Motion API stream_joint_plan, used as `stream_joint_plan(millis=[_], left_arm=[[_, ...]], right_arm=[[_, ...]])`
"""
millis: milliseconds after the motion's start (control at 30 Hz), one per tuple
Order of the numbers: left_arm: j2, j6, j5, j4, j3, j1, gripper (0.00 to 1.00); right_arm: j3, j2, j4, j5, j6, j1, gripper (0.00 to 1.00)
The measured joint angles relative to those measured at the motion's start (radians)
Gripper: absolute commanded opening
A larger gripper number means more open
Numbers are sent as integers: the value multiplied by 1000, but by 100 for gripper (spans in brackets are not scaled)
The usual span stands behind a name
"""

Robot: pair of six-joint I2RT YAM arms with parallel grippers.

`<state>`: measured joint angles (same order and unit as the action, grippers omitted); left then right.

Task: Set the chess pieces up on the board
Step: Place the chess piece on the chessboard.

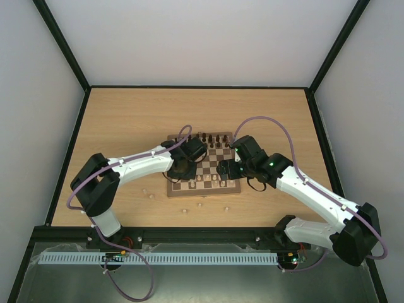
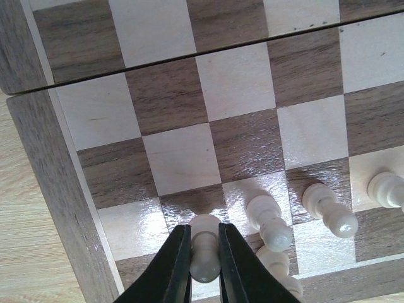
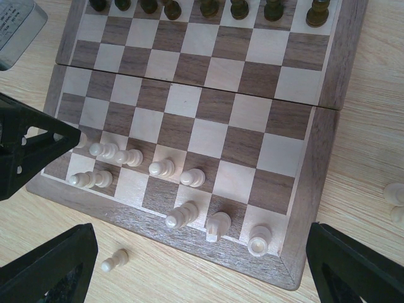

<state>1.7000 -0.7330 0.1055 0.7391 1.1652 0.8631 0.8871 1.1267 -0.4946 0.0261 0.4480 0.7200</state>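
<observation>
Chess pieces tiny cream and dark wood, left claw pinching one cream pawn, right claw open

the board is showing as real wood, with grain running through both the dark brown and the cream squares, and the squares nearest me are shining glossy under the light. the pale pawn is looking like smooth turned wood with a soft sheen. my left fingers are reading as black plastic, smooth and fairly matt. the tabletop is showing a light wood grain, matt. the dark pieces are gleaming faintly.
</observation>
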Motion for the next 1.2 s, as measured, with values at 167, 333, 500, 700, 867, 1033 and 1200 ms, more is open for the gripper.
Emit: stream_joint_plan(millis=[167, 333, 500, 700, 867, 1033, 1200], left_arm=[[0, -8, 0, -13, -1, 3, 10], [0, -12, 1, -15, -2, 3, 10], [0, -16, 6, -14, -9, 8, 10], [4, -18, 8, -14, -12, 16, 11], [16, -21, 10, -12, -16, 21, 12], [19, -29, 16, -7, -24, 21, 14], [19, -35, 21, -7, -24, 21, 20]], right_arm=[[0, 0, 0, 0, 0, 0, 91], [0, 0, 0, 0, 0, 0, 91], [0, 0, 0, -1, 0, 0, 91], [0, 0, 0, -4, 0, 0, 91], [0, 0, 0, -8, 0, 0, 91], [0, 0, 0, -12, 0, 0, 91], [0, 0, 0, -17, 0, 0, 91]])
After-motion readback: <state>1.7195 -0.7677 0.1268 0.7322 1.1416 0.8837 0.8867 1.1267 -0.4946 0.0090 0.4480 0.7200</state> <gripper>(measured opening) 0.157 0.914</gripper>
